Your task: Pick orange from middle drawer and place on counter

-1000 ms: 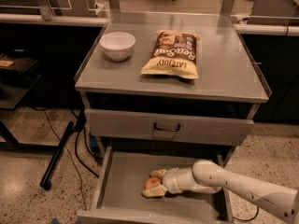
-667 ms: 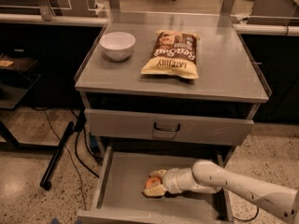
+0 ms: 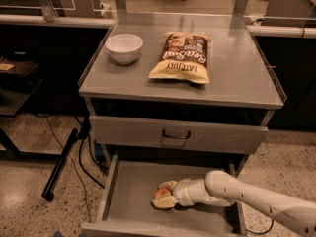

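On the bench (image 3: 237,78), a white bowl (image 3: 124,47) stands near the rear left corner, and a chip bag (image 3: 181,58) lies flat just right of it, about mid-width and clear of the front edge. Below the bench, the upper drawer (image 3: 176,135) is closed and the middle drawer (image 3: 123,191) is pulled out. The orange (image 3: 160,195) rests on the drawer's bare floor, close to mid-width and somewhat nearer the front wall than the back. The hand (image 3: 166,196) is inside the drawer at the orange. One of its fingers (image 3: 168,185) sits on the far side and the other on the near side, and they appear closed against the fruit. The arm (image 3: 256,201) enters from the lower right, over the drawer's right wall. Handling notes: the orange is judged light, firm and round, with a smooth rind, so it is liable to roll or squirt out if gripped off-centre. Take hold across its widest part, with moderate pressure to avoid bruising. Lift clear of the front wall before carrying it up to the open bench area right of the chip bag.
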Available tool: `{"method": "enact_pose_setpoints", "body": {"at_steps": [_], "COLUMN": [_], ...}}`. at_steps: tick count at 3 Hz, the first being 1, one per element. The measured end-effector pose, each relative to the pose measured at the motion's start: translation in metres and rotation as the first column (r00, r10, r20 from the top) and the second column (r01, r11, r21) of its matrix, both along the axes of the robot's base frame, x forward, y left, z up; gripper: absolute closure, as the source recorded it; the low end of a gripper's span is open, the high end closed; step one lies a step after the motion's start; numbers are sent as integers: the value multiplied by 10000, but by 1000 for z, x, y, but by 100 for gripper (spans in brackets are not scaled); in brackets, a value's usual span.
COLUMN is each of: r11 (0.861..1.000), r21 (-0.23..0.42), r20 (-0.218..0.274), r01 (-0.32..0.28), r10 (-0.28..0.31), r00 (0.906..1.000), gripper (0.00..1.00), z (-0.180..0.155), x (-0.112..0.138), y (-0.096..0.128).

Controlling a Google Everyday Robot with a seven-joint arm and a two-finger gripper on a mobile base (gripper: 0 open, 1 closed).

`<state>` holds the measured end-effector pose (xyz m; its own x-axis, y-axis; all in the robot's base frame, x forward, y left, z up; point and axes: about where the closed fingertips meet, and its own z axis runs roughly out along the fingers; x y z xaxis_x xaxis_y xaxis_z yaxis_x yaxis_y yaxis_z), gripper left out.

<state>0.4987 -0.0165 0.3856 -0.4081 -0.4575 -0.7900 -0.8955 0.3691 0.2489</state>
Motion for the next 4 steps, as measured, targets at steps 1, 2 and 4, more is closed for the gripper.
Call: {"method": "enact_pose_setpoints", "body": {"at_steps": [1,2,4], "r11": [9994,9954,9628], "r21": [187,137,-885], "r20": [-177,-281,598], "r01": [299,944,2554], "r10": [-296,-940,-2508], "r00": [9994,9952,9662], "gripper": [100,100,100], "z": [30,71,162], "x": [-8,-16,-27], "y": [-6,-25,-93]}}
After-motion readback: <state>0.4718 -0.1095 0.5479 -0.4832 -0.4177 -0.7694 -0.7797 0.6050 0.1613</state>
